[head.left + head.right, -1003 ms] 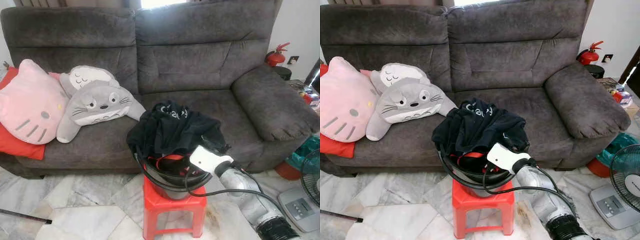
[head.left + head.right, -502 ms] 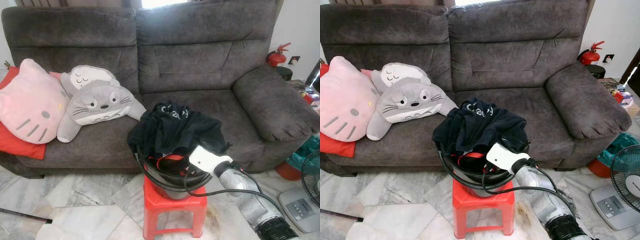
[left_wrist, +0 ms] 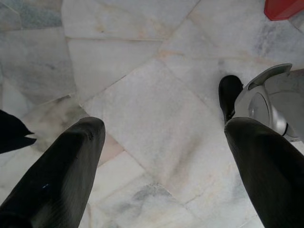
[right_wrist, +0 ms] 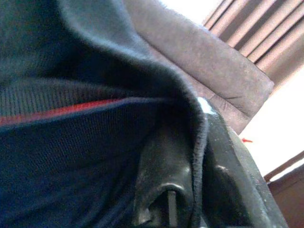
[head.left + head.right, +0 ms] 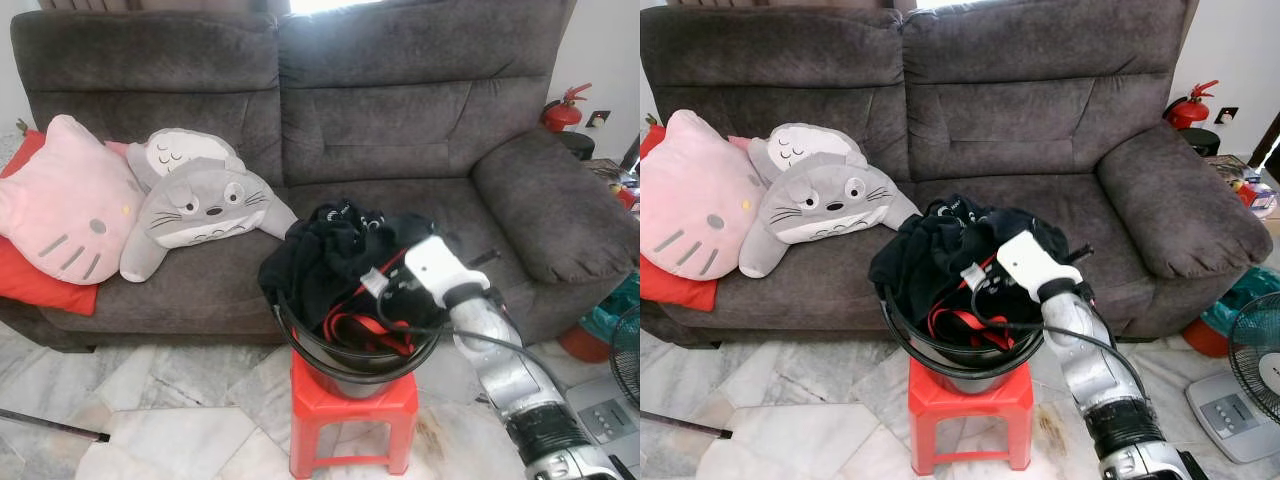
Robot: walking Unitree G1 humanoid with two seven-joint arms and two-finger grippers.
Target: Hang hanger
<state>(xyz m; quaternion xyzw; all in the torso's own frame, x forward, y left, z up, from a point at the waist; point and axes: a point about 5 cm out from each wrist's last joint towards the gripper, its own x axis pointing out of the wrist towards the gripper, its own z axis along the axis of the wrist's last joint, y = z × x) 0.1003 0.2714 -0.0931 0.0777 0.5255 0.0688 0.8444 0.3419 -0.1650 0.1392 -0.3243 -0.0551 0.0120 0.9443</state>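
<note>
In the eye views, the right gripper (image 5: 385, 290) is above the black bucket (image 5: 350, 362) on the red stool (image 5: 350, 405), holding dark clothes (image 5: 325, 255) with red trim (image 5: 350, 328). In the left wrist view, the left gripper (image 3: 166, 161) hangs spread apart above the marble floor (image 3: 142, 95). In the right wrist view, the fingers (image 4: 164, 190) pinch dark fabric (image 4: 71, 156), so the lift should probably be slow and straight up to free one hanger.

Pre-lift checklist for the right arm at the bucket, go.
1. Right claw is above the bucket, holding the dark clothes: ok.
2. Fabric between the fingers, wrist view shows dark cloth folded over one finger: ok.
3. Hanger itself gripped: cannot tell.
4. Bucket seated on the red stool: ok.
5. Arm cable draped across the bucket rim, may snag: not ok.
6. Left claw open over bare marble floor, out of the way: ok.
</note>
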